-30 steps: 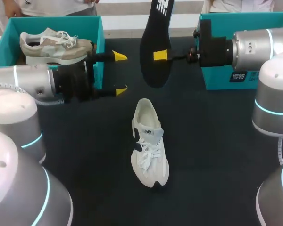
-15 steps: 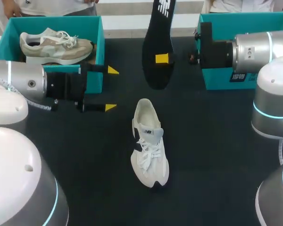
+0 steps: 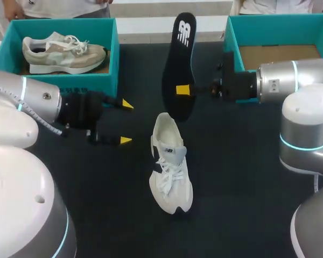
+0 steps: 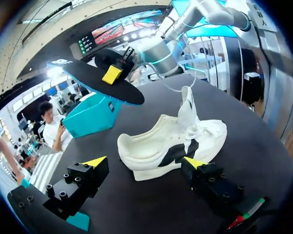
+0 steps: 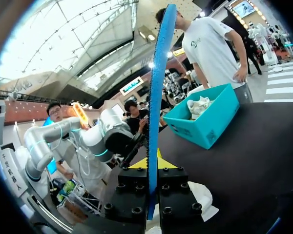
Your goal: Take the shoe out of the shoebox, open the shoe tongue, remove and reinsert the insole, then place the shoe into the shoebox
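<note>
A white shoe [image 3: 170, 164] lies on the black table, toe toward the near edge. Just above its heel my right gripper [image 3: 183, 90] is shut on a black insole [image 3: 178, 64], holding it upright; in the right wrist view the insole [image 5: 158, 97] stands edge-on, pinched between the fingers of that gripper [image 5: 151, 163], with the shoe [image 5: 200, 197] below. My left gripper [image 3: 126, 122] stands open and empty to the left of the shoe's heel. From the left wrist the shoe [image 4: 171, 141] lies just ahead of the gripper [image 4: 145, 162], the insole [image 4: 95, 80] hanging beyond it.
A teal shoebox [image 3: 114, 54] at the back left holds a beige shoe [image 3: 64, 54]. A second teal shoebox [image 3: 232, 37] at the back right shows only its cardboard floor. My right arm stretches across the front of that box.
My right gripper has carried the insole down, to just above the shoe's heel. My left gripper has drawn back from the left box toward the near side, still open.
</note>
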